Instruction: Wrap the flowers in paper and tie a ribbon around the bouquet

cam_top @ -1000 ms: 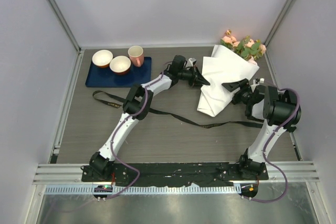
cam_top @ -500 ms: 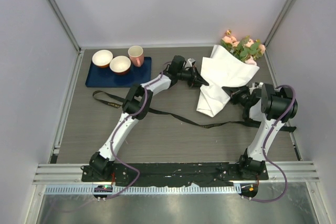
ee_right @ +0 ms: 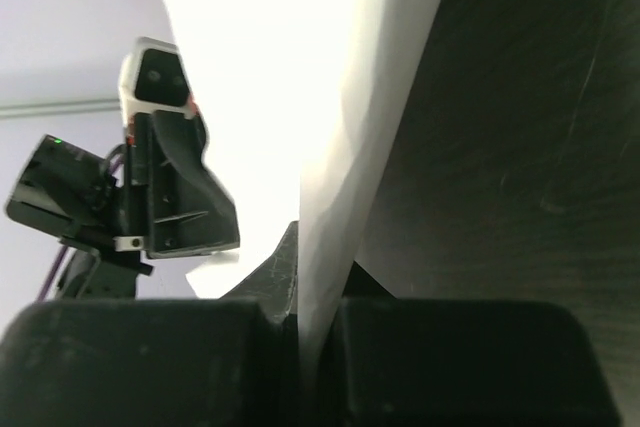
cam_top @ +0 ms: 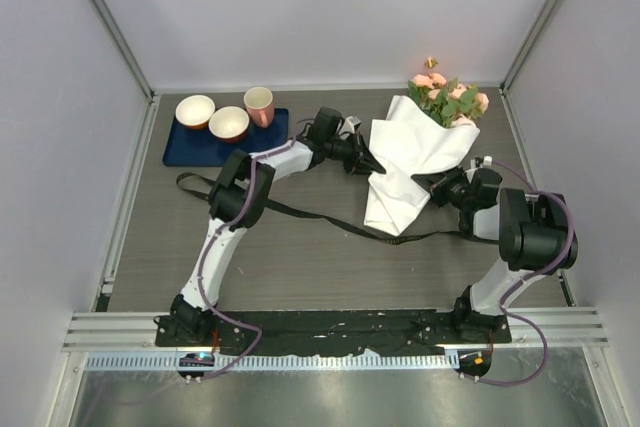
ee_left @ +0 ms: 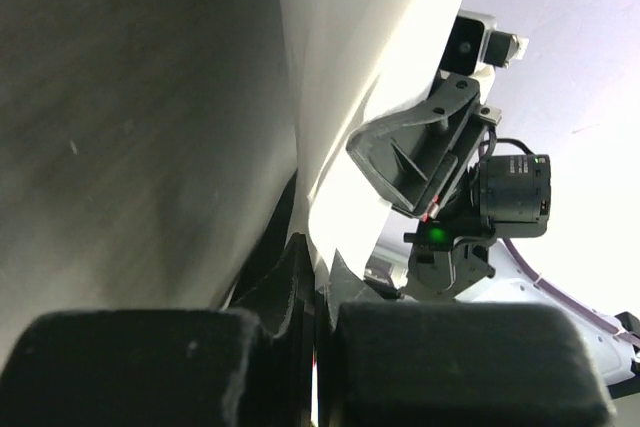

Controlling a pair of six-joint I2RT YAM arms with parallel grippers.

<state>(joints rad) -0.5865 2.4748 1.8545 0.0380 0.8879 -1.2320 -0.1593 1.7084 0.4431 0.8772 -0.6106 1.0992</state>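
The grey wood-grain table (cam_top: pixel 300 267) carries a dark blue mat (cam_top: pixel 268 149) at its far left corner. A black ribbon (cam_top: pixel 310 217) trails loosely across the middle. The paper-wrapped bouquet (cam_top: pixel 410 157) lies far right, its narrow end reaching the ribbon.

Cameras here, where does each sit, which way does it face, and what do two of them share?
Top external: above and behind the bases, looking down at the table; both arms whole, left gripper and right gripper on the paper.
Left wrist: on the left arm, facing across the paper; own fingers at the bottom, right gripper opposite.
Right wrist: on the right arm, facing back across the paper; own fingers below, left gripper opposite.
Shared: both wrist views show the paper pinched.
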